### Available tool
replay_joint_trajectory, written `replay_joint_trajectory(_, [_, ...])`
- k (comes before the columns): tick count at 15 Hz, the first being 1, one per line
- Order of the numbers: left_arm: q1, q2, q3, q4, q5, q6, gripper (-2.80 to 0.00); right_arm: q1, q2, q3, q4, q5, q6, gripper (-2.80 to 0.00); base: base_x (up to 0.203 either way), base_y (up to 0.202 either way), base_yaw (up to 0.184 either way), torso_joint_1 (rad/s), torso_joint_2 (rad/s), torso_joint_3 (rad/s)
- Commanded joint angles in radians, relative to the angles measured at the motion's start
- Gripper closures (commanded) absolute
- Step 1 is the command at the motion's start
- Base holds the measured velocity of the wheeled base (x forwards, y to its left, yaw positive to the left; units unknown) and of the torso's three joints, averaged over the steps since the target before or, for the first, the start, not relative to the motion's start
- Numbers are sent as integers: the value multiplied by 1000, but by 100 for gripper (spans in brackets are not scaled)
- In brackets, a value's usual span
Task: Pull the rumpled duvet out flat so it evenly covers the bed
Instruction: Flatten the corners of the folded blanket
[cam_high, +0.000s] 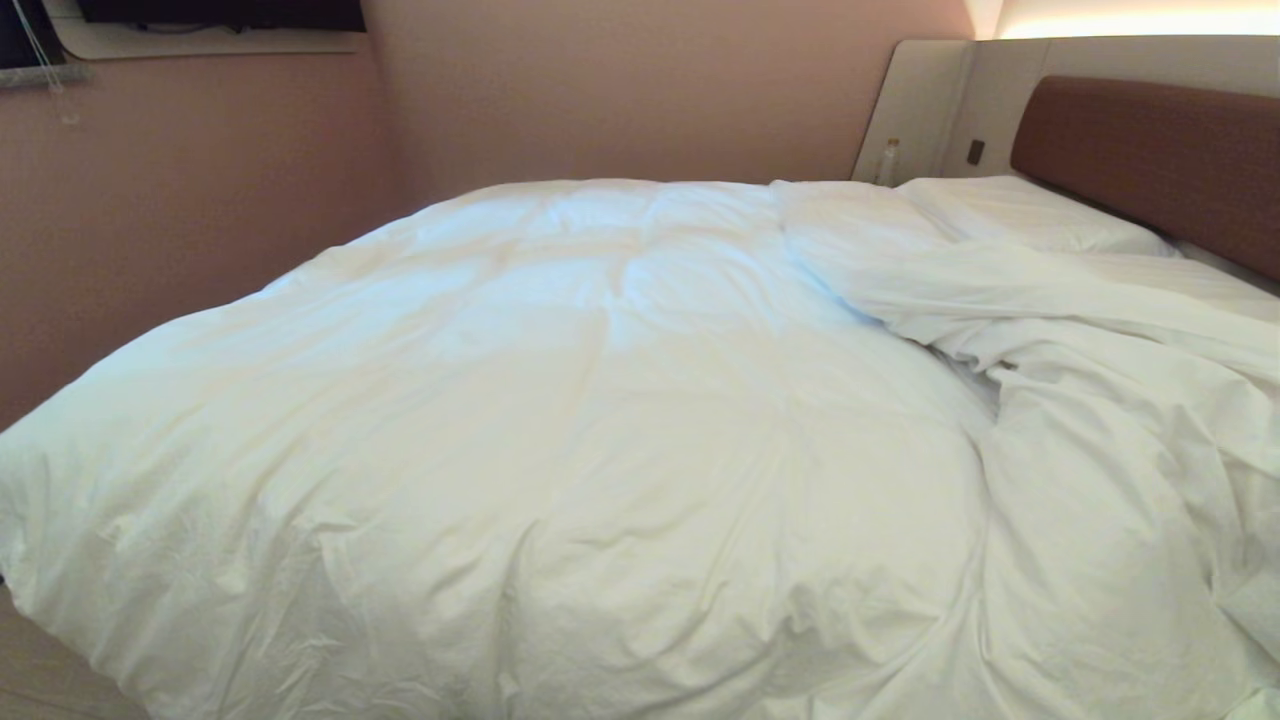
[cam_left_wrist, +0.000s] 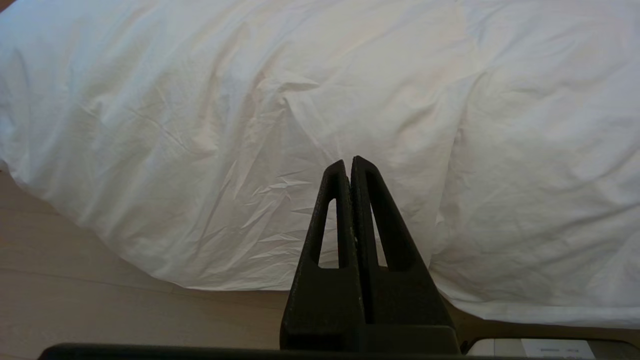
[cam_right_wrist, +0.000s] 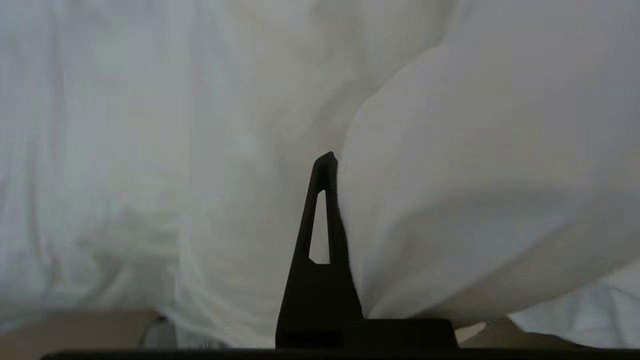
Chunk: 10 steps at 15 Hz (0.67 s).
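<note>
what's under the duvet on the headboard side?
A white pillow shows beyond the duvet, by the brown headboard. The bunched folds hide the mattress and any second pillow.

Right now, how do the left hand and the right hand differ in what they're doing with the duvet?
The left hand is shut on nothing, hanging free in front of the duvet where it drapes toward the floor; the right hand is shut on a fold of the duvet. Both left fingers show bare; one right finger is buried in cloth. Both hands are out of the head view.
</note>
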Motion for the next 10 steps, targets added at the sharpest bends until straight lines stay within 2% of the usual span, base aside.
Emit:
replay_joint_trajectory(1, [-1, 0, 0, 0, 1, 0, 0, 68, -39, 69, 1, 3, -80, 0, 0, 0, 0, 0, 0, 0])
replay_joint_trajectory(4, [-1, 0, 0, 0, 0, -2, 0, 133, -37, 137, 1, -9, -96, 0, 0, 0, 0, 0, 0, 0])
replay_joint_trajectory(8, [-1, 0, 0, 0, -1, 0, 0, 149, -20, 168, 1, -19, -111, 0, 0, 0, 0, 0, 0, 0])
replay_joint_trajectory(10, [-1, 0, 0, 0, -1, -2, 0, 153, -21, 209, -1, -17, -146, 0, 0, 0, 0, 0, 0, 0])
